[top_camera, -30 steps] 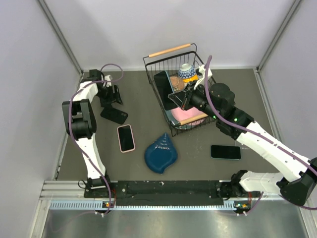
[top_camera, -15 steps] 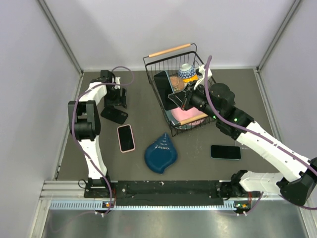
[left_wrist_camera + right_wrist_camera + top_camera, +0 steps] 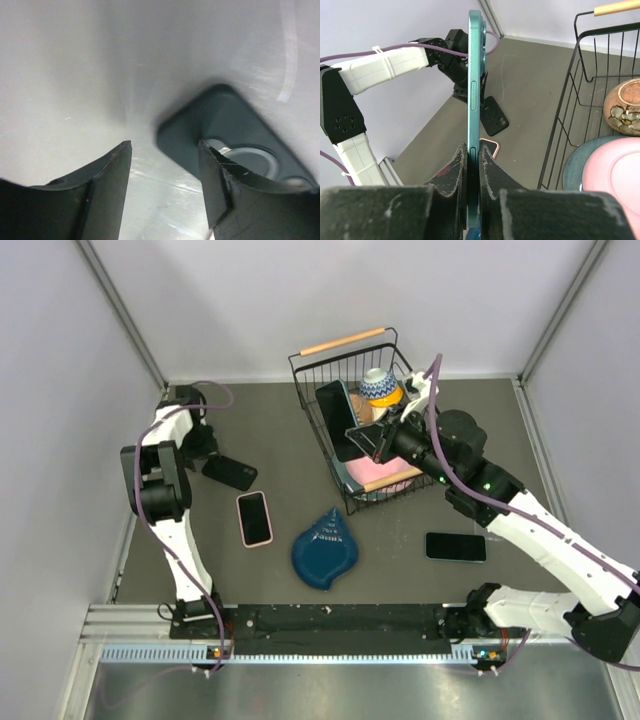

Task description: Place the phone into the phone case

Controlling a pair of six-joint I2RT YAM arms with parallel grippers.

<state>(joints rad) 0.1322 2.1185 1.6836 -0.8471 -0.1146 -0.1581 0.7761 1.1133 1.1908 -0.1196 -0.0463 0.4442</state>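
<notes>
Right gripper (image 3: 474, 156): clenched on the bottom end of the phone (image 3: 474, 75). In the wrist view the phone stands upright and edge-on, teal rim and side buttons toward the camera. In the top view it is held off the counter (image 3: 290, 465) at the 9 o'clock side of the basket (image 3: 310, 390), screen side dark.

Left gripper (image 3: 164, 150): released, jaws apart, nothing between the pads. It sits low at the counter's 10 o'clock corner. The left wrist view shows one corner of the case (image 3: 230, 472), with its camera cut-out, just beyond one fingertip. Contact cannot be told.

Case: black, lying flat at 10 o'clock on the counter, just beside the left gripper. It is well apart from the phone.

Other items:
- Pink phone (image 3: 254, 517) flat at about 8 o'clock, near the case but not touching it.
- Blue dish (image 3: 325, 550) at 6 o'clock, near the arm bases.
- Spare phone (image 3: 456, 546) flat at 4 o'clock, under the right arm's span.
- Basket at 12 to 1 o'clock, wire, wooden handle on top. It holds a patterned bowl (image 3: 378, 385) and a pink plate (image 3: 385, 478); the rest of its load is partly hidden by the right arm.
</notes>
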